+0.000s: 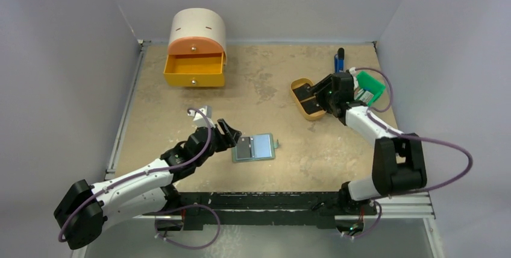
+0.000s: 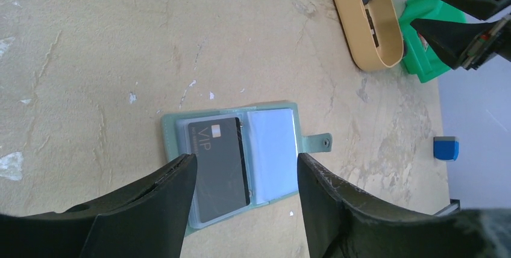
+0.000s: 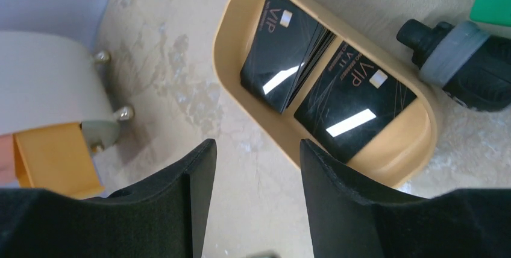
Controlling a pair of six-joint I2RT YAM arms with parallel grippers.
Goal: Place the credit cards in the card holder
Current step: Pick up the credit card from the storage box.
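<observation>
Lying open at lower centre of the top view: grey-green bifold card holder [image 1: 254,147], with one black VIP credit card [image 2: 218,167] on its left half. Left gripper [image 1: 232,134] spread, empty, at the holder's left edge. Further black cards [image 3: 355,101] sit in the tan oval tray [image 3: 416,155], upper right. Right gripper [image 3: 258,146] spread, empty, above the tray.
</observation>
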